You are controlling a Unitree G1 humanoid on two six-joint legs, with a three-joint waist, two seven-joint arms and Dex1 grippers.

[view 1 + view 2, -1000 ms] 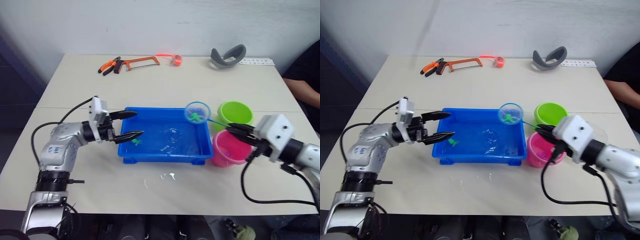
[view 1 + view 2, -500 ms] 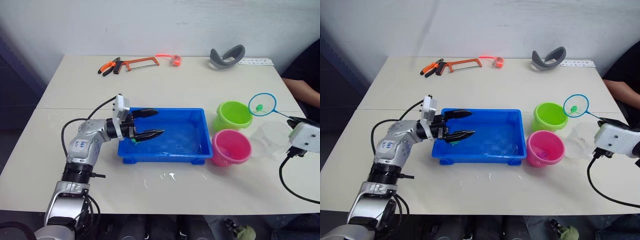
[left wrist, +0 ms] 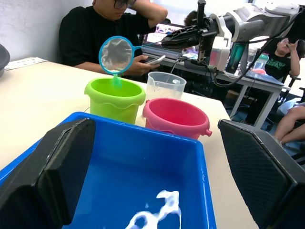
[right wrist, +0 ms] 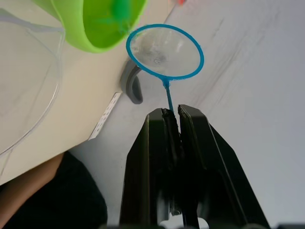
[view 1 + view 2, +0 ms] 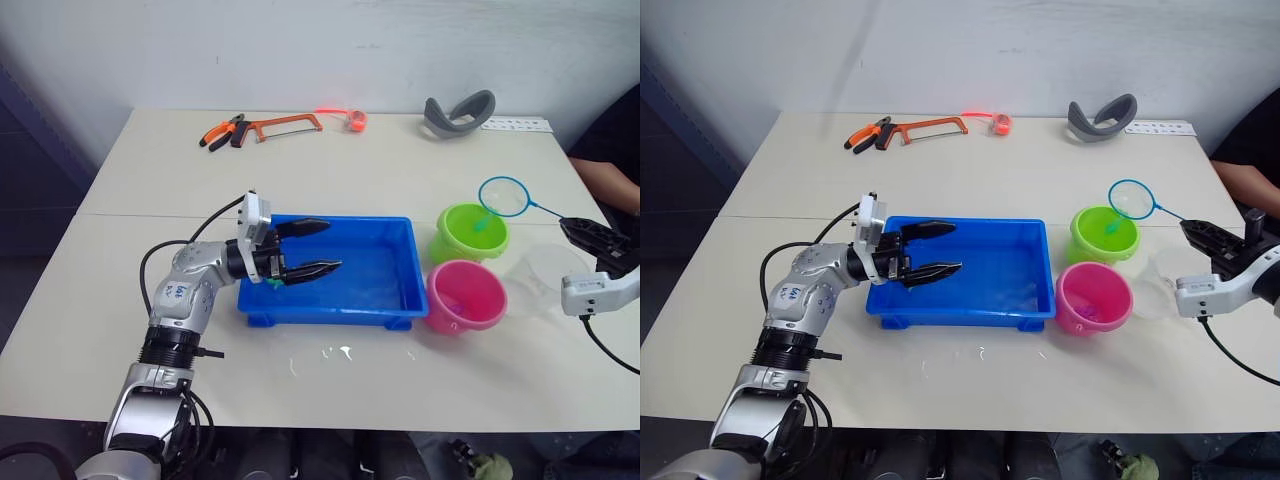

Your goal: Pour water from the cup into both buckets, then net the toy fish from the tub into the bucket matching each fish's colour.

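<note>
My right gripper is shut on the blue handle of the blue-rimmed net. Its hoop hangs tilted over the lime green bucket. A small green fish is just below the hoop, at that bucket's mouth. The pink bucket stands in front of the green one, beside the blue tub. The clear cup stands upright to the right of the pink bucket. My left gripper is open over the tub's left part. Another green fish lies in the tub under it.
A hacksaw, orange pliers, an orange roll, a grey curved band and a white strip lie along the far edge. Water drops lie in front of the tub. A person's arm is at the right.
The net went from over the tub out to the right and now back over the green bucket, where the green fish has left it. My left gripper moved rightward over the tub.
</note>
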